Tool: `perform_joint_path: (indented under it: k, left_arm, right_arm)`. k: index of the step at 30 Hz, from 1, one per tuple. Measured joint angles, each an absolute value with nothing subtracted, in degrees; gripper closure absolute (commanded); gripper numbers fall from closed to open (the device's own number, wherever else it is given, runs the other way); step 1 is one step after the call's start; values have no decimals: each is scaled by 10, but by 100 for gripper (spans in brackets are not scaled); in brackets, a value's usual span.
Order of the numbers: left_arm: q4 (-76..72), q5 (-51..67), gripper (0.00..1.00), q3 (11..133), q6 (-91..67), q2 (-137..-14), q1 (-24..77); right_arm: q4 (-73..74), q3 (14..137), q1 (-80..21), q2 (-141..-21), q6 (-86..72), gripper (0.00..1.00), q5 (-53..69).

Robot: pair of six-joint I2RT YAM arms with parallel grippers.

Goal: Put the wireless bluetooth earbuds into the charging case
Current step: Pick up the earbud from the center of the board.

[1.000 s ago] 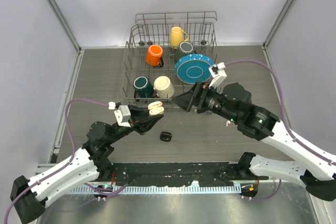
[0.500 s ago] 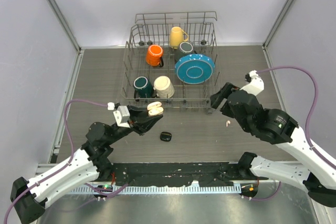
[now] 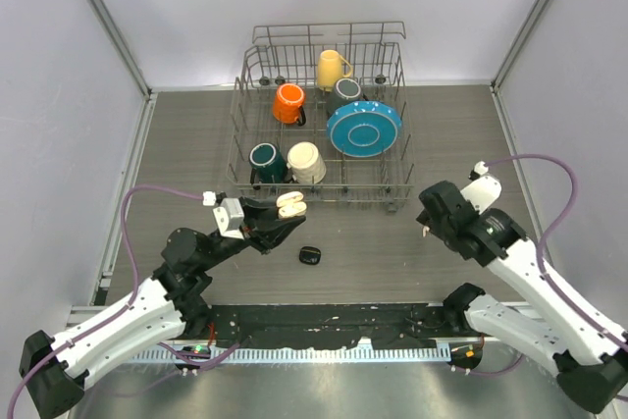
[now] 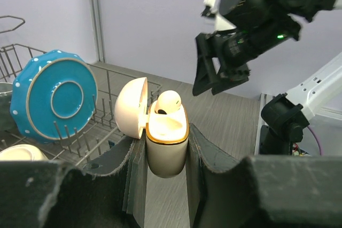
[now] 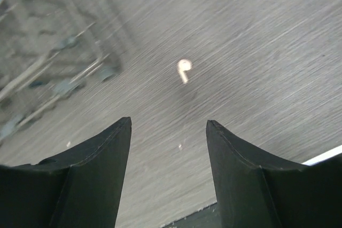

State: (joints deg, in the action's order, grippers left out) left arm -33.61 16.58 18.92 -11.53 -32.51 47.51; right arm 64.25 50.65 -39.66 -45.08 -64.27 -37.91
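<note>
My left gripper [image 4: 165, 138] is shut on a cream charging case [image 4: 166, 148] and holds it upright, well above the table, with the lid flipped open. One white earbud [image 4: 168, 101] sits in the case. From above, the case [image 3: 290, 204] hangs just in front of the rack. A second white earbud [image 5: 183, 70] lies loose on the table. My right gripper [image 5: 168, 123] hovers open over the table just short of it, with nothing between its fingers. In the top view the right gripper [image 3: 433, 211] points down at the right of the table.
A small black case [image 3: 310, 255] lies on the table in front of the left gripper. Behind stands a wire dish rack [image 3: 392, 193] holding several mugs and a blue plate [image 3: 363, 128]. The rack's near right corner is close to the right gripper.
My right arm has swung away from the held case, to the right and down over the loose earbud, and its jaws have narrowed somewhat. The left arm and case have not moved.
</note>
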Motion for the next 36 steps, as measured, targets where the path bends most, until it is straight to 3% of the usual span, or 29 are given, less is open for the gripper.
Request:
perform_joint_path:
  k: [5, 10, 17, 27, 36]
  left_arm:
    - [-335, 167, 100, 189, -115, -319, 475]
    - [-335, 165, 100, 189, -115, -304, 475]
    - [-334, 164, 100, 189, -112, -300, 475]
    - [-333, 164, 100, 189, -102, -310, 475]
    - [-333, 161, 100, 189, -100, -311, 475]
  right_arm:
    - [554, 448, -176, -486, -538, 36, -226]
    - [490, 419, -22, -524, -455, 39, -91]
    - [445, 394, -10, -584, -408, 40, -7]
    - [400, 390, -10, -651, -386, 53, 7]
    - [371, 390, -10, -692, -372, 54, -10]
